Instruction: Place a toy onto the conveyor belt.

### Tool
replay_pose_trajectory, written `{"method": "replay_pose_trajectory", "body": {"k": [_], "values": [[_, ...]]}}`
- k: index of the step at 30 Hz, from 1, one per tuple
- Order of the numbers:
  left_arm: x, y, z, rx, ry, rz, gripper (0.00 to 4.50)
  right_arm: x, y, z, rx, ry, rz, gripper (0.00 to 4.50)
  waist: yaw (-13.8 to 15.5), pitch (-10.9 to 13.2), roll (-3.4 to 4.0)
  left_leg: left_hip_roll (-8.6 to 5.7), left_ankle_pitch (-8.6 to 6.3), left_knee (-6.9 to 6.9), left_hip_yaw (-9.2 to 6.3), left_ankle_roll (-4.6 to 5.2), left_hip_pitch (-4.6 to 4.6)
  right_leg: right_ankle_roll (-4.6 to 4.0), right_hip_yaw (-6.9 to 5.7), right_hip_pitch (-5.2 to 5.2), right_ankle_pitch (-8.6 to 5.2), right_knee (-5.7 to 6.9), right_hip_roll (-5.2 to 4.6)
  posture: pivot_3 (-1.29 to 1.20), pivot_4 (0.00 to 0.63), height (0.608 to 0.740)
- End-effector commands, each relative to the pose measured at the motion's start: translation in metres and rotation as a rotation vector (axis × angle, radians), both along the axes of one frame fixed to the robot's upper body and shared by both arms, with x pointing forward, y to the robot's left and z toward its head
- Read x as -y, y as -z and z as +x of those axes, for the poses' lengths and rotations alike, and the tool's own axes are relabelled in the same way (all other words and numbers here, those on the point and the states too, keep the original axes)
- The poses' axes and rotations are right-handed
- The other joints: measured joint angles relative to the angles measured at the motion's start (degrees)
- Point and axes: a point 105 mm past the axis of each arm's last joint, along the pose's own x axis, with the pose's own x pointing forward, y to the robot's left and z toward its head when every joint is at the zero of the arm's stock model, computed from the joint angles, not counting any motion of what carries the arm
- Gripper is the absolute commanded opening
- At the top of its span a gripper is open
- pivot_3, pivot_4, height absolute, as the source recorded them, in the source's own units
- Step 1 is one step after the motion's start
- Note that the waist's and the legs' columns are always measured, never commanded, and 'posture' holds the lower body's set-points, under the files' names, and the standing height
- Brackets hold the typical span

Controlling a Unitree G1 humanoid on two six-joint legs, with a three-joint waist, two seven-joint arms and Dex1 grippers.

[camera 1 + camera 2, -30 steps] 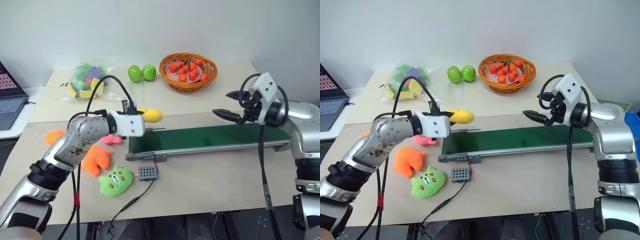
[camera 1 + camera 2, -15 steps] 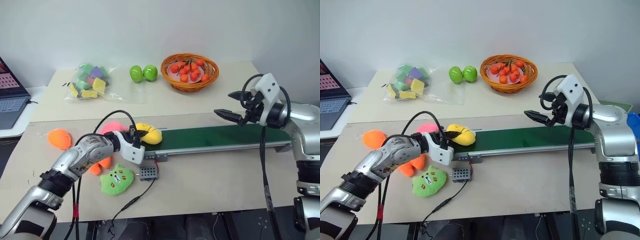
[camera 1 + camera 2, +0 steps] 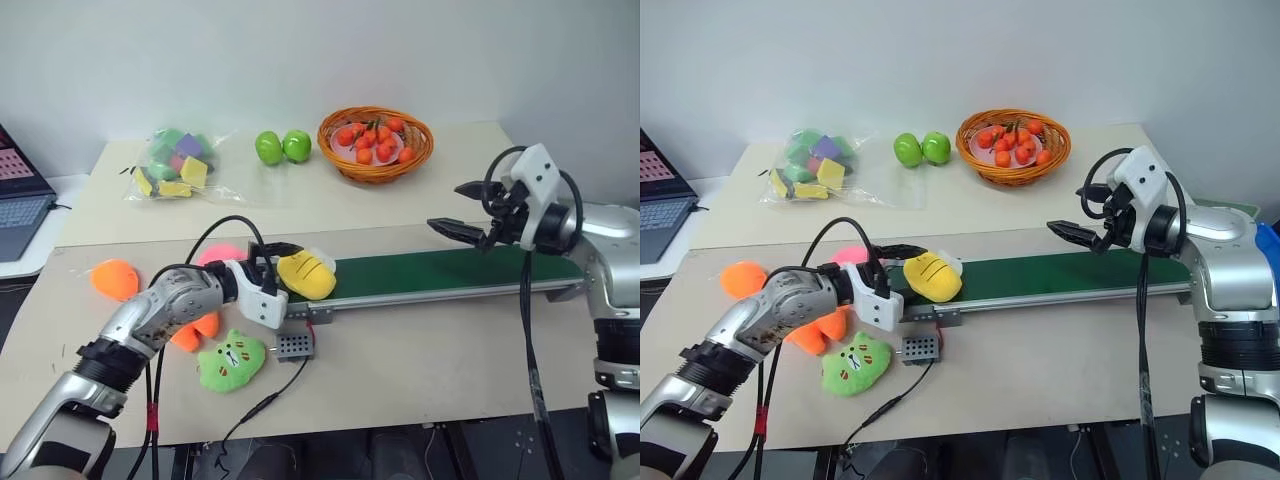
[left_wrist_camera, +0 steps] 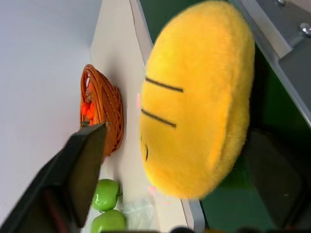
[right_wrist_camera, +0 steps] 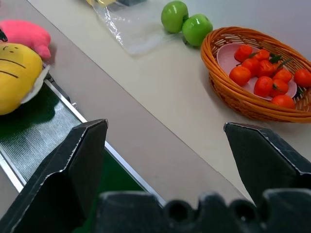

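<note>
**While lying on the belt's left end, flanked by spread jaws**

Nearest, in front of the conveyor belt (image 3: 450,272): a small grey control box (image 3: 295,346) on its wire, just off the belt's left end. Beside that, further left, a green cat-face plush (image 3: 232,361) flat on the tabletop (image 3: 420,370), and behind it an orange plush (image 3: 195,330) partly hidden under the left arm (image 3: 165,315).

On the belt itself, at its left end: the toy (image 3: 306,275), yellow with thin dark stripes, resting on the green surface close to the front rail. Left jaws open, one finger on each side of the toy; from the left wrist view a clear gap on one side, the other finger close by the plush, contact not certain. Not gripped.

Left of the belt's end: a pink plush (image 3: 222,255) and a round orange plush (image 3: 115,279).

Over the belt's right part: right jaws (image 3: 462,212) wide open, empty, raised above the green surface, well apart from the toy.

Beyond the belt, on the far tabletop: a bag of coloured blocks (image 3: 175,165), two green apples (image 3: 282,147), and a wicker basket (image 3: 375,172) of small orange fruit.
</note>
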Motion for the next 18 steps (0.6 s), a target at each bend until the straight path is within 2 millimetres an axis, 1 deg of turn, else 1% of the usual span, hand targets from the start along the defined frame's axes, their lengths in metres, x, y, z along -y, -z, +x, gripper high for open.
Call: {"method": "replay_pose_trajectory", "body": {"k": [1,3,4,7,10,12,14,16,18], "values": [[-0.010,-0.032,-0.011,-0.171,-0.039,-0.169,4.46,-0.001,-0.019,-0.003,0.060,-0.020,-0.004,4.50,0.06,0.00,0.00,0.00,0.00,0.01,0.00,0.01,-0.01,0.00,0.00,-0.01,0.00,0.03,0.00,0.00,0.150,0.740],[-0.017,-0.041,-0.017,-0.373,-0.088,-0.295,4.46,-0.001,-0.020,-0.004,0.060,-0.030,-0.008,4.50,0.08,0.00,0.00,-0.01,-0.02,0.00,-0.01,0.03,-0.04,0.01,0.01,-0.02,0.01,0.06,-0.02,0.00,0.150,0.740],[-0.021,-0.048,-0.017,-0.472,-0.129,-0.368,4.46,-0.001,-0.021,-0.005,0.057,-0.040,-0.011,4.50,0.11,0.00,0.00,-0.01,-0.03,0.00,-0.01,0.05,-0.04,0.01,0.00,-0.02,0.01,0.06,-0.01,0.00,0.150,0.740],[-0.028,-0.083,-0.016,-0.695,-0.178,-0.576,4.46,-0.005,-0.018,-0.013,0.034,-0.101,-0.042,4.50,0.23,0.01,0.00,-0.01,-0.04,0.02,-0.01,0.08,-0.04,0.02,-0.01,-0.03,0.00,0.08,0.01,0.00,0.150,0.740],[-0.025,-0.104,-0.027,-0.858,-0.155,-0.652,4.46,-0.010,-0.017,-0.022,0.005,-0.165,-0.059,4.50,0.19,0.03,-0.01,-0.02,-0.04,0.06,-0.02,0.08,-0.06,0.04,-0.01,-0.02,0.01,0.09,0.04,0.00,0.150,0.740],[-0.024,-0.119,-0.038,-0.933,-0.129,-0.681,4.46,-0.017,-0.021,-0.034,-0.014,-0.226,-0.056,4.50,0.10,0.03,0.00,-0.02,-0.05,0.03,-0.02,0.09,-0.05,0.04,-0.01,-0.01,0.01,0.08,0.03,0.00,0.150,0.740],[-0.026,-0.126,-0.041,-0.935,-0.142,-0.696,4.46,-0.022,-0.023,-0.043,-0.029,-0.265,-0.055,4.50,-0.17,0.03,0.00,-0.01,-0.06,0.00,-0.02,0.10,-0.04,0.04,-0.02,-0.03,0.01,0.05,0.03,0.00,0.150,0.740],[-0.029,-0.126,-0.040,-0.945,-0.173,-0.719,4.46,-0.025,-0.023,-0.049,-0.047,-0.283,-0.048,4.50,-0.36,0.03,0.00,0.01,-0.07,-0.05,-0.01,0.10,-0.02,0.03,-0.06,-0.04,0.01,0.02,0.04,0.00,0.150,0.740],[-0.032,-0.122,-0.041,-0.959,-0.192,-0.725,4.46,-0.028,-0.022,-0.055,-0.064,-0.296,-0.045,4.50,-0.20,0.03,0.00,0.02,-0.06,-0.03,-0.01,0.10,-0.01,0.03,-0.06,-0.03,0.02,0.03,0.04,0.00,0.150,0.740]]}}
